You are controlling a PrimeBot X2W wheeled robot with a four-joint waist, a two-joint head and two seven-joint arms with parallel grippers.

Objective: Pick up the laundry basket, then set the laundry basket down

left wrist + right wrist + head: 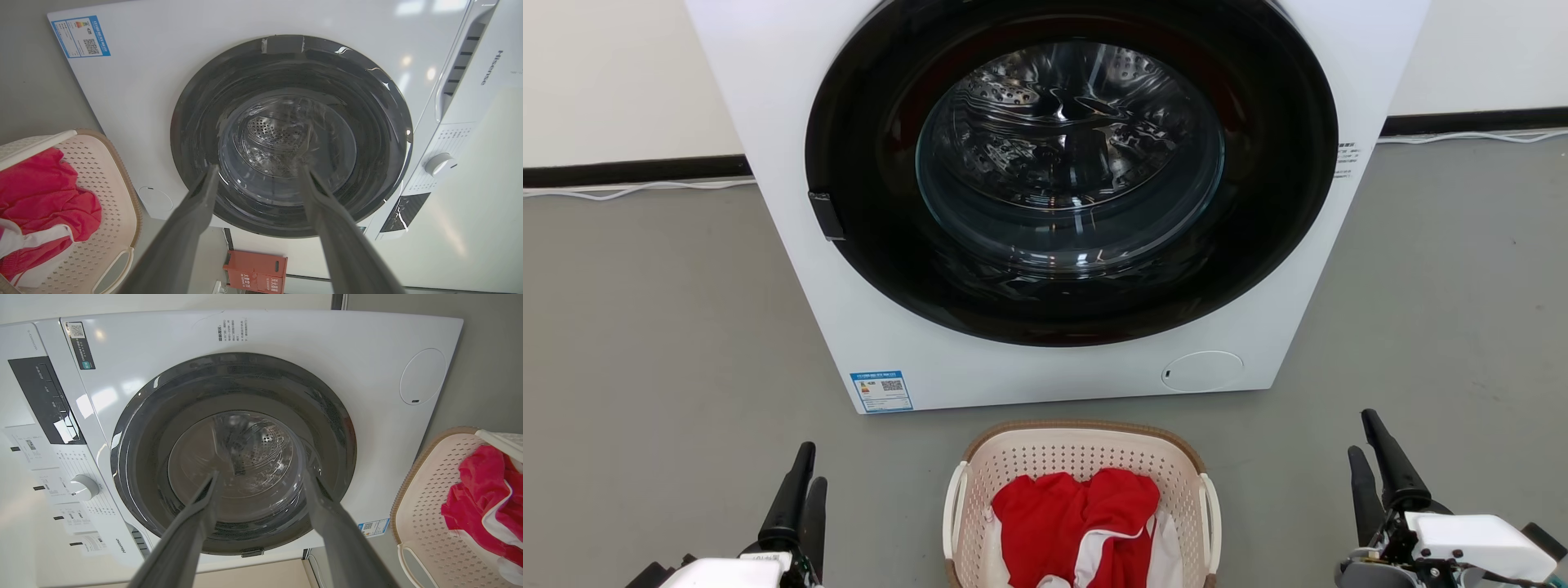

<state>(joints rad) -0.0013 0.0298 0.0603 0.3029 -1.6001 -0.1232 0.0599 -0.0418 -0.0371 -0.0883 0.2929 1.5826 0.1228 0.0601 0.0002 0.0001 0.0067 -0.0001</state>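
The cream perforated laundry basket (pixel 1086 447) with its brown woven-look rim stands on the floor at the bottom centre of the head view, just in front of the washer. Red and white clothes (pixel 1078 523) lie in it. White handles run down its two sides. My left gripper (pixel 805 474) hangs open well to the left of the basket, and my right gripper (pixel 1368 437) hangs open well to its right; neither touches it. The basket (pixel 110 179) sits at the left edge of the left wrist view, and the basket (pixel 425 522) sits at the right edge of the right wrist view.
A white front-loading washer (pixel 784 98) with a shut round dark glass door (pixel 1070 163) stands right behind the basket. Grey floor (pixel 645 327) spreads on both sides. White cables run along the wall's dark skirting. A red box (pixel 255 271) stands beyond the washer.
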